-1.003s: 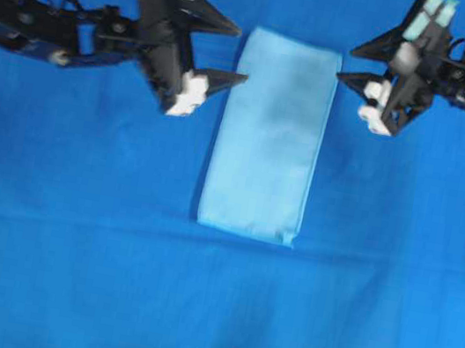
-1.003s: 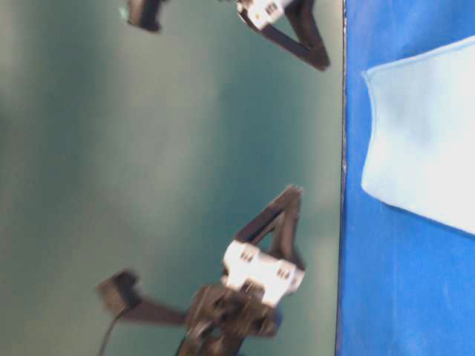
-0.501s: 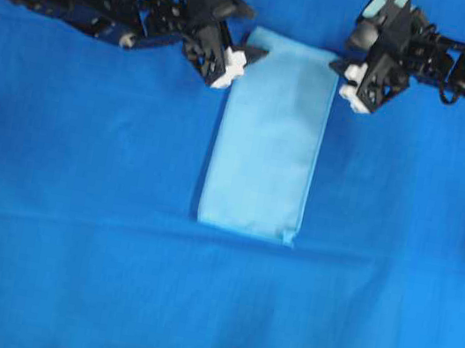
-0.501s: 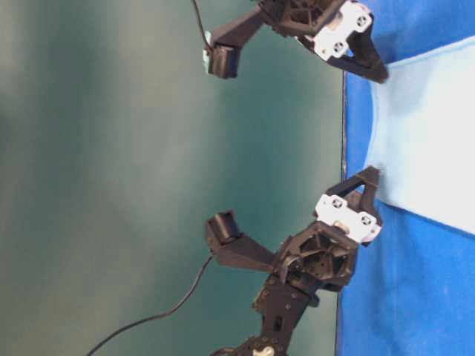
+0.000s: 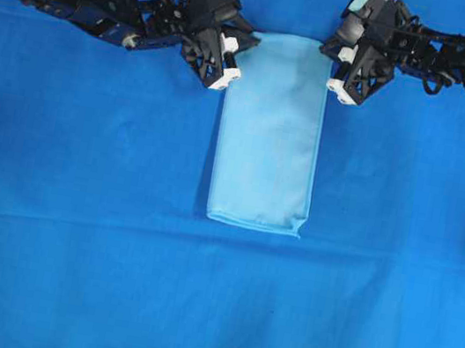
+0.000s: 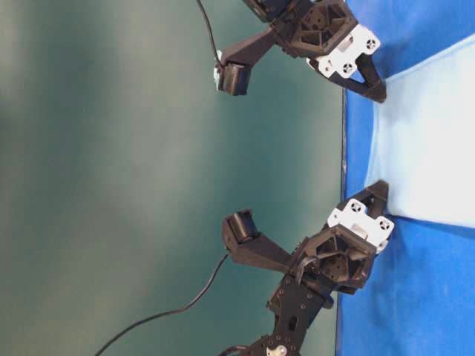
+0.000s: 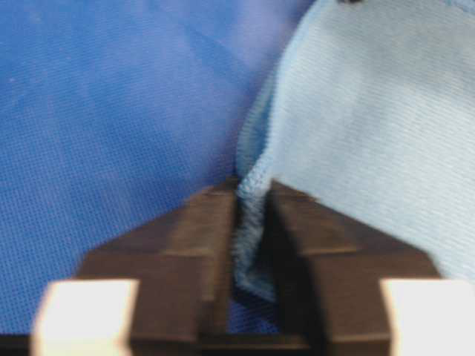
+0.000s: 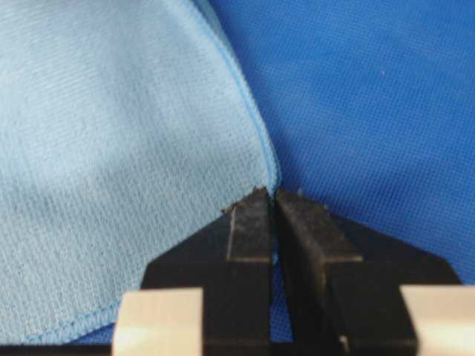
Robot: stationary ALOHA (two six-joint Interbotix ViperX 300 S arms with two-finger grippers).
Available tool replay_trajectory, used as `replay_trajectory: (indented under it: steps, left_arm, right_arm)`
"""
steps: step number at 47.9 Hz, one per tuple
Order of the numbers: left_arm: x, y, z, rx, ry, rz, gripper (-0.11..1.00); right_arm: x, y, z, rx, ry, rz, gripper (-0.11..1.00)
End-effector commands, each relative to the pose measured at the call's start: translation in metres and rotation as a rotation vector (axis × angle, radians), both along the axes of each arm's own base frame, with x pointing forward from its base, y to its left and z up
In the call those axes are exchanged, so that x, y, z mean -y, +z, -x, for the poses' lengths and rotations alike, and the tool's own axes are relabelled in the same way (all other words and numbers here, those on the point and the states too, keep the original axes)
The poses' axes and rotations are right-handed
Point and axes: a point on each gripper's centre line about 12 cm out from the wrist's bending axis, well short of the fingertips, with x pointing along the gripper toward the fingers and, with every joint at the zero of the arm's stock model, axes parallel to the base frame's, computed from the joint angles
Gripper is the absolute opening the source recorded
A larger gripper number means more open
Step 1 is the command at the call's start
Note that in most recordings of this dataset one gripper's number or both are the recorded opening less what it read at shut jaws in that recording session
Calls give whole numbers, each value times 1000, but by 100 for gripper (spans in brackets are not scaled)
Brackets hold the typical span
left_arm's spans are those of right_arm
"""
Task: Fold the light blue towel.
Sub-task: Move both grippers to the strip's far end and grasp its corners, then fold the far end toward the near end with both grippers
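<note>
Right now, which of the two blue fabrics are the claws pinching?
The light blue towel, the paler folded rectangle. The left claw and right claw grip its far corners; the darker sheet lies flat beneath.

The light blue towel (image 5: 269,136) is seen to be a soft, matt cloth with a fine ribbed weave, and its edge is finished with a stitched hem in a slightly deeper blue thread. The royal-blue sheet (image 5: 209,313) beneath it is shown as a thinner woven fabric, matt, with a tight grid-like texture and faint creases. The left gripper (image 7: 251,194) and the right gripper (image 8: 272,196) are made of black hard plastic, matt and a little rough at the finger edges, with white plastic blocks set at the finger bases. Black cable (image 6: 178,308) with a smooth, slightly glossy sheath is seen against a plain, matt green backdrop (image 6: 111,178).
</note>
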Motion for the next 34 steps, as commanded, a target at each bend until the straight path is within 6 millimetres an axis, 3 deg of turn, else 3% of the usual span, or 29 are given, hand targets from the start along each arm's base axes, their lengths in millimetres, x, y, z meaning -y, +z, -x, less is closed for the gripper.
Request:
replay_trajectory:
  steps: [1,12,27,34]
  left_arm:
    - [-3,8,0,16,6,-9,3]
    - [-5,14,-2,16,-16,-51,2]
    - [-5,58,-3,82,-36,-128,2]
    - [-4,63,-3,86,-42,-140,2]
  right_arm:
    - [2,6,-3,15,4,14,3]
    - [1,10,-3,23,1,15,3]
    - [-1,46,4,61,-15,50,3]
    - [-4,56,7,77,-19,60,3]
